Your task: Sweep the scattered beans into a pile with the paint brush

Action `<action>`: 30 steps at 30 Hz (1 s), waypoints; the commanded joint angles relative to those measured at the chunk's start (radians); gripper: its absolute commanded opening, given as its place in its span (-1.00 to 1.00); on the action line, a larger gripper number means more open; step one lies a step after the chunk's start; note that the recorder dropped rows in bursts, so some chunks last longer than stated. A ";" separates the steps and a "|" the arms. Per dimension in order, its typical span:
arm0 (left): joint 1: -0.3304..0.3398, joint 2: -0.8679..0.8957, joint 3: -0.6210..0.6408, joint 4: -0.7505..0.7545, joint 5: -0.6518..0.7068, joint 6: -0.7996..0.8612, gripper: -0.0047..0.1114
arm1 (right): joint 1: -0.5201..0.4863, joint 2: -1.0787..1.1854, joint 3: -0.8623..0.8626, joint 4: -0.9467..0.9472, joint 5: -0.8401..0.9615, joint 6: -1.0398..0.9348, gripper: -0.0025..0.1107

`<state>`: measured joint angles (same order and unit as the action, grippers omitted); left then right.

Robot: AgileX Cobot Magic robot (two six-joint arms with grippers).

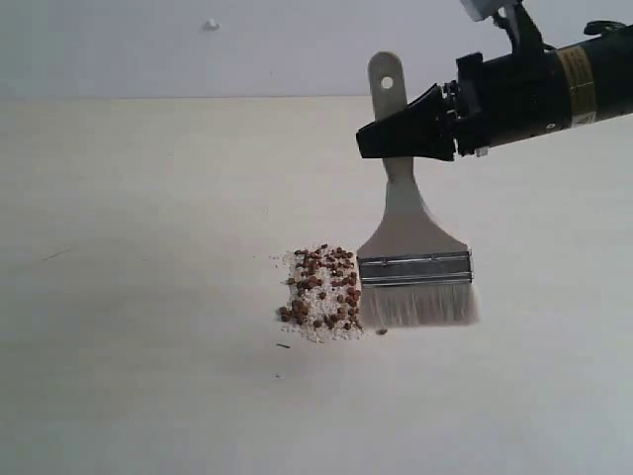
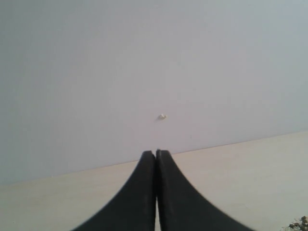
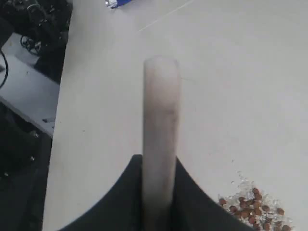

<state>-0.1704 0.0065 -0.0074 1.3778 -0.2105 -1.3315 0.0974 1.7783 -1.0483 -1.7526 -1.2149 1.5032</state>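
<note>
right pincer (image 3: pixel 159 168) clamped on paint brush (image 1: pixel 415 259) handle.

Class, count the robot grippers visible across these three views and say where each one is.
2. The right gripper clamps the paint brush handle, bristles beside the pile. The left gripper, shut and empty, shows only in its own wrist view.

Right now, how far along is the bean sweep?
Mostly done: the beans sit gathered in one compact pile. In hand: the right pincer grips the paint brush, bristles in the air by the pile's edge. Left: what looks like one stray bean just below the bristles. The left pincer is shut and holds nothing.
</note>
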 commanded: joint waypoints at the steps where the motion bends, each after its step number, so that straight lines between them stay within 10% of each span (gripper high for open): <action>1: 0.001 -0.007 -0.002 0.001 0.003 0.002 -0.92 | -0.012 -0.075 0.056 0.008 0.089 0.168 -0.96; 13: 0.001 -0.007 -0.002 0.001 0.003 0.002 -0.92 | -0.010 -0.413 0.408 0.143 0.518 0.159 -0.96; 30: 0.001 -0.007 -0.002 0.001 0.003 0.002 -0.92 | -0.010 -0.567 0.724 0.991 0.671 -0.371 -0.96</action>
<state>-0.1704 0.0065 -0.0074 1.3778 -0.2105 -1.3315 0.0903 1.2208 -0.3438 -0.8971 -0.5437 1.2180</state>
